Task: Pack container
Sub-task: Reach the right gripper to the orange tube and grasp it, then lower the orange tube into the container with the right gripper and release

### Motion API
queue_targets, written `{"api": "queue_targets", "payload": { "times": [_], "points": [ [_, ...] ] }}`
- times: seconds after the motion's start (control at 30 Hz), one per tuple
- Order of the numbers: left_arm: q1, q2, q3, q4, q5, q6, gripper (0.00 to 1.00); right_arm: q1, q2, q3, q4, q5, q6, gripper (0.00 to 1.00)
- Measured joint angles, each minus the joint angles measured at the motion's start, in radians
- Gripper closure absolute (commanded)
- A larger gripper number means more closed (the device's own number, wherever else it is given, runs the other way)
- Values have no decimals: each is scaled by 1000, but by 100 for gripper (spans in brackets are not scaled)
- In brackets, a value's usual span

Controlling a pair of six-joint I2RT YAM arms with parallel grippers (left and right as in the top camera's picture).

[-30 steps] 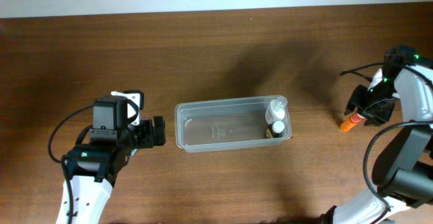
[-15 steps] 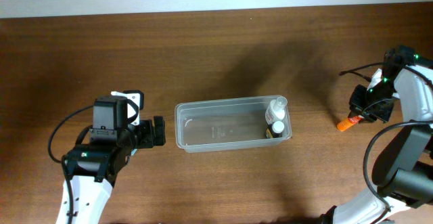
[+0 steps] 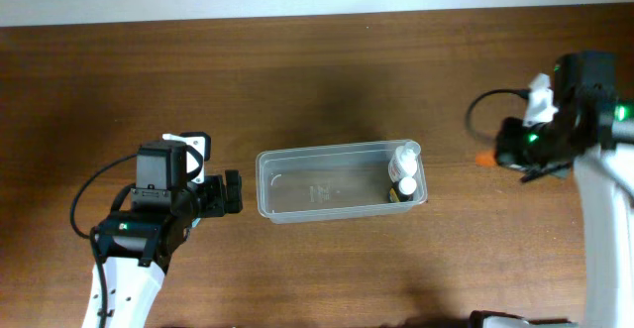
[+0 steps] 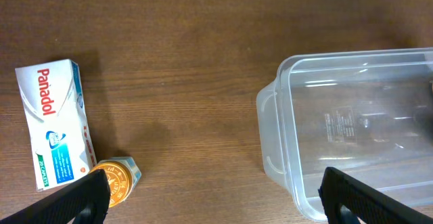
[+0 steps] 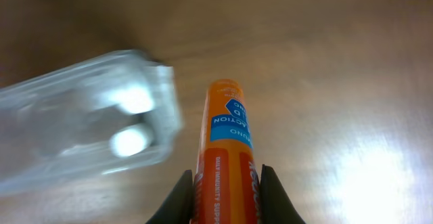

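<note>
The clear plastic container sits mid-table with two small white-capped bottles at its right end; it also shows in the left wrist view and blurred in the right wrist view. My right gripper is shut on an orange tube and holds it above the table, right of the container; only the tube's tip shows in the overhead view. My left gripper is open and empty, just left of the container.
A white Panadol box and a small jar with a gold lid lie on the wood table left of the left gripper. Black cables trail by both arms.
My right gripper has lifted the orange tube off the table and carried it left toward the container. The left arm has not moved.
</note>
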Motion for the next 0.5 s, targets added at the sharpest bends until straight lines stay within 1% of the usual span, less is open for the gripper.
{"api": "queue_targets", "payload": {
  "times": [0.13,0.23,0.33,0.5],
  "points": [
    [0,0,0,0,0,0,1,210,-128,10,31,-10,-8,85],
    [0,0,0,0,0,0,1,321,-137,14,40,-5,-10,85],
    [0,0,0,0,0,0,1,407,-77,14,46,-2,-11,85],
    [0,0,0,0,0,0,0,463,88,14,76,3,-10,85]
  ]
}}
